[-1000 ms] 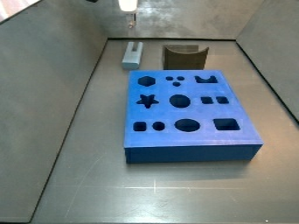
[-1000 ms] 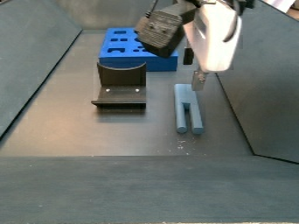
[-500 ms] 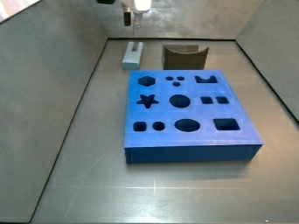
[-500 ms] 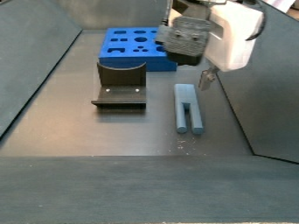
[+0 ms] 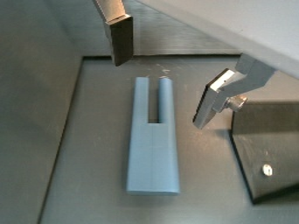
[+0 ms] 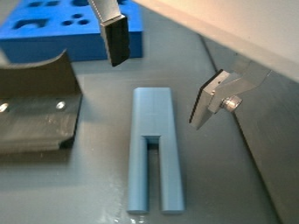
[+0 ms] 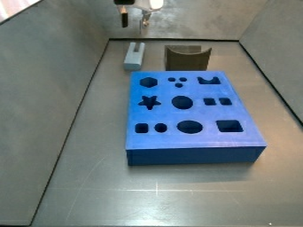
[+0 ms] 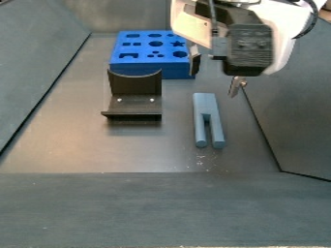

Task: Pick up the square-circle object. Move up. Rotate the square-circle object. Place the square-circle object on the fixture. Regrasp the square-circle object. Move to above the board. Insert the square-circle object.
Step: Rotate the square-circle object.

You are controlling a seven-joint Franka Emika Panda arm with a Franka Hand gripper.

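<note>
You had the square-circle object (image 8: 207,119) lying flat on the worktop (image 8: 116,155), nearest the camera in a side view, its long axis running away from that camera toward the back wall. In both wrist views the end effector (image 5: 163,57) hung above it, empty, its two fingers (image 5: 121,39) spread wide and clear of the peg on either side, so the piece lay straight below, untouched. Judging by that, your descent needed the plates to straddle the peg across its narrow width. Just beside it stood the fixture (image 8: 132,97), and beyond that the board (image 8: 153,51), farthest back.
</note>
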